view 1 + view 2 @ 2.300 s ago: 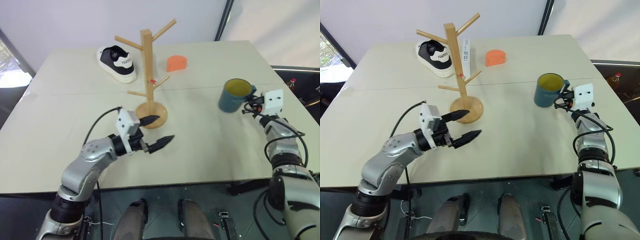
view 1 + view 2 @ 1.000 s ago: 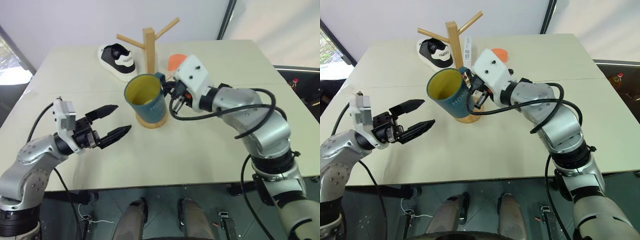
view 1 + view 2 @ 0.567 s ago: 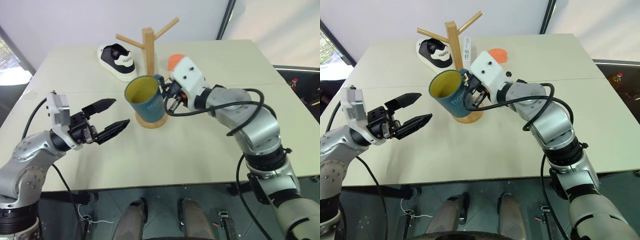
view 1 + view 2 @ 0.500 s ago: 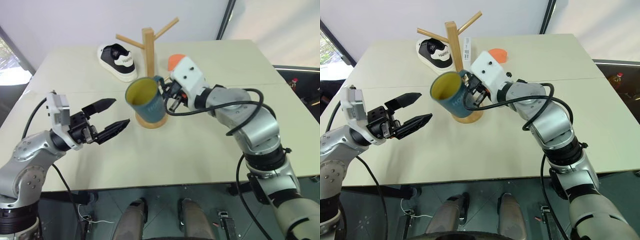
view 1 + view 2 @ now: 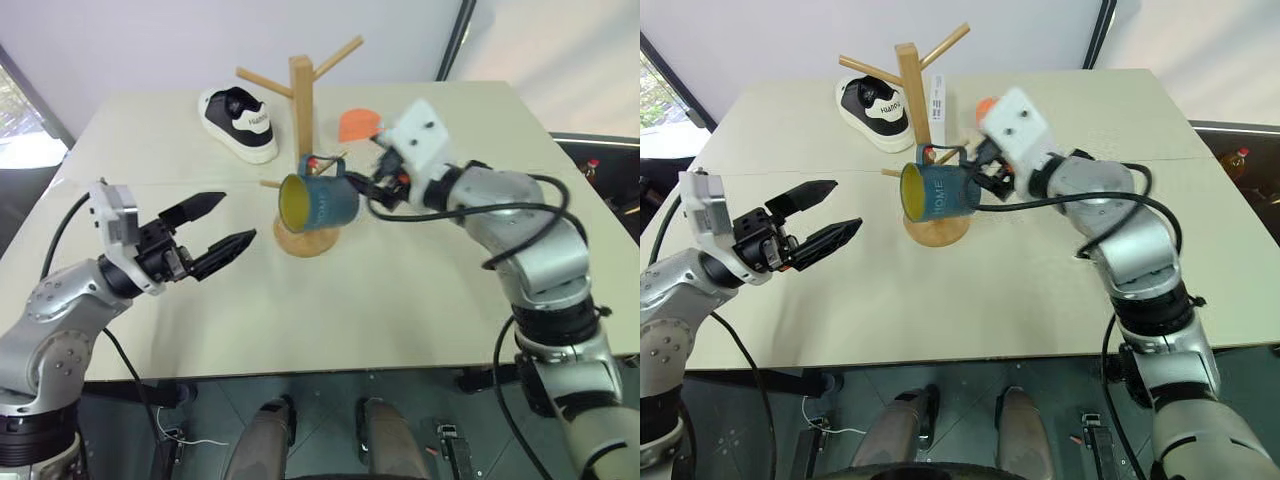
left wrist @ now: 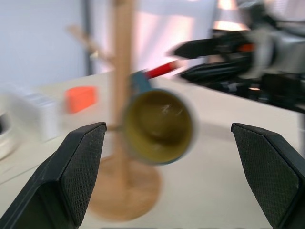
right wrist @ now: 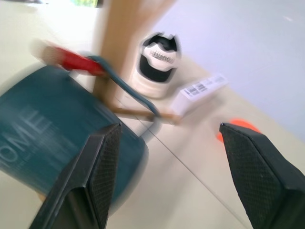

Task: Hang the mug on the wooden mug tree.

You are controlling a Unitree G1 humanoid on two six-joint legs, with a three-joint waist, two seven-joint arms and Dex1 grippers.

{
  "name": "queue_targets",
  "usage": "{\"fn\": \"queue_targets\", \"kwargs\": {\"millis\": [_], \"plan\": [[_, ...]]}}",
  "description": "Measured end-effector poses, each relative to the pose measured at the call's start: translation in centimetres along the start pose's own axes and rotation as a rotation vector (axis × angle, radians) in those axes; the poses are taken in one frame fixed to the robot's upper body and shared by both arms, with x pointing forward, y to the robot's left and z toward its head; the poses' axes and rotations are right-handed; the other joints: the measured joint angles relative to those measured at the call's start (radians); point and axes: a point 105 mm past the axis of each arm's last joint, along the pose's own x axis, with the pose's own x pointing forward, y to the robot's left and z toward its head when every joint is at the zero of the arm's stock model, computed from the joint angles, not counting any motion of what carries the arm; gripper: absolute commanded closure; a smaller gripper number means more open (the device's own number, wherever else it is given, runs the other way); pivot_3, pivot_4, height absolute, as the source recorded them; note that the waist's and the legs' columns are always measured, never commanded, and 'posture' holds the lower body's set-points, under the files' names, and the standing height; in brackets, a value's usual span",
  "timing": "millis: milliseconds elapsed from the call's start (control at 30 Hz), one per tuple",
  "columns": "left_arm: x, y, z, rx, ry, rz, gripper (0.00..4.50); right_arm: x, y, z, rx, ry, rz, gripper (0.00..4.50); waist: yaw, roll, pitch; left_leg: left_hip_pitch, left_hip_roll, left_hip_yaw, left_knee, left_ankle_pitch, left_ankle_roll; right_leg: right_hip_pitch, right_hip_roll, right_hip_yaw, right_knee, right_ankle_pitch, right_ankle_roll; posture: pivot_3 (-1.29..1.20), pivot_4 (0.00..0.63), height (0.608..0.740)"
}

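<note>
We see the mug (image 5: 318, 201) hanging by its handle on a red-tipped peg of the wooden mug tree (image 5: 303, 118), both claws, right (image 5: 378, 183) and left (image 5: 228, 223), spread wide and empty.

A pale beige desk (image 5: 420, 300) with a faint seam across its middle stands in front of a plain white wall (image 5: 150, 40). A dark upright post (image 5: 453, 40) runs up the wall behind the desk's far right corner. Daylight comes through a window (image 5: 20, 125) at the far left. The floor (image 5: 330, 400) under the desk's near edge is dark.
</note>
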Motion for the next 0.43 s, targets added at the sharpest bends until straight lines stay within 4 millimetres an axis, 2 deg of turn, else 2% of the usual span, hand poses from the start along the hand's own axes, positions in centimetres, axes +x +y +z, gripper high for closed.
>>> {"fn": "queue_targets", "kwargs": {"millis": [67,200,333,433], "plan": [[-0.6,2.2,-1.7,-0.016,0.018,0.143,0.0,-1.2,-1.4,-2.4,0.111,-0.03,-0.047,1.11,-0.001,0.0,0.0,0.0,0.0,0.0,0.0,0.0,0.0,0.0,0.0,0.0,0.0,0.0,0.0,0.0,0.15,0.74],[-2.0,4.6,-4.4,0.003,0.079,0.314,0.0,-2.3,-2.4,-6.4,0.247,-0.04,-0.119,1.11,-0.009,0.0,0.0,0.002,0.0,0.001,0.0,0.0,0.0,-0.001,0.003,0.001,0.001,0.0,0.0,0.0,0.15,0.74],[-4.0,6.4,-7.7,0.006,0.141,0.469,0.0,-3.1,-2.0,-11.3,0.357,-0.006,-0.183,1.11,-0.003,0.0,0.0,0.002,0.002,0.0,0.0,0.0,0.0,0.0,0.005,0.001,0.002,0.001,-0.002,0.0,0.15,0.74],[-4.7,6.8,-9.3,-0.003,0.169,0.518,0.0,-3.4,-1.6,-12.9,0.392,0.004,-0.198,1.11,-0.003,0.0,0.0,0.002,0.002,0.0,0.0,0.0,0.0,0.0,0.005,0.001,0.002,0.002,-0.003,0.0,0.15,0.74]]}}
